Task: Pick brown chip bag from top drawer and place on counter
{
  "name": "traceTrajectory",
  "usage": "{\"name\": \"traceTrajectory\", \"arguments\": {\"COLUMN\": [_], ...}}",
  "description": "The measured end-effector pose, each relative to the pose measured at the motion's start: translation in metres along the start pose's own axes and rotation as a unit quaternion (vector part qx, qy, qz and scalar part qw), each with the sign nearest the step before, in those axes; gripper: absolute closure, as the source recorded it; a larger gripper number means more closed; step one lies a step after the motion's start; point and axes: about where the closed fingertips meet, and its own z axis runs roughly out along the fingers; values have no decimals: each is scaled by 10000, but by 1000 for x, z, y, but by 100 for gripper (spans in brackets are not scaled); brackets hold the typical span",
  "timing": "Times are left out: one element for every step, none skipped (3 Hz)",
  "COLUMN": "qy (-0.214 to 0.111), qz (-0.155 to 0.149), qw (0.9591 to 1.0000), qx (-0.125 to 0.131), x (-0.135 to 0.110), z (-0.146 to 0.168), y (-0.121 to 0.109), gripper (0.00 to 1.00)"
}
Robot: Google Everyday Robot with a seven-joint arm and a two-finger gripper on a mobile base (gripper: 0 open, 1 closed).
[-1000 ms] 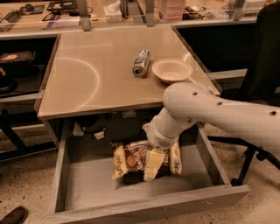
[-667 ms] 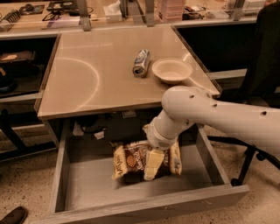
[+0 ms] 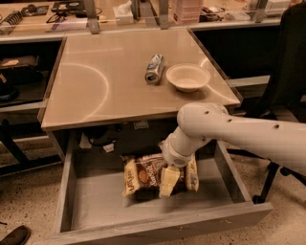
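The brown chip bag (image 3: 143, 174) lies in the open top drawer (image 3: 158, 225), near its middle and towards the back. My gripper (image 3: 168, 181) reaches down into the drawer from the right on the white arm (image 3: 239, 134) and is open at the bag. One pale finger (image 3: 169, 180) lies across the bag's front; the other is hidden behind it. The bag sits low in the drawer, with a shadow under it. The counter (image 3: 105, 91) is the beige tabletop right above the drawer.
A crushed silver can (image 3: 154, 68) and a pale bowl (image 3: 188, 77) stand on the counter's right half. A cluttered shelf (image 3: 71, 14) runs along the back. A dark chair (image 3: 291, 62) stands at the right. Cables (image 3: 103, 139) hang under the tabletop behind the drawer.
Hardly anything differs. The arm's elbow has shifted slightly; the gripper is a little lower, and the bag stays at the same spot in the drawer.
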Motion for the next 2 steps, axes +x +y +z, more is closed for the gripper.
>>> {"name": "traceTrajectory", "arguments": {"qy": [48,48], "qz": [49,49], "qw": [9999,9999], "qx": [-77,-77], "x": [9,9], "z": [13,13], "y": [3,3], "gripper": [0,19]}}
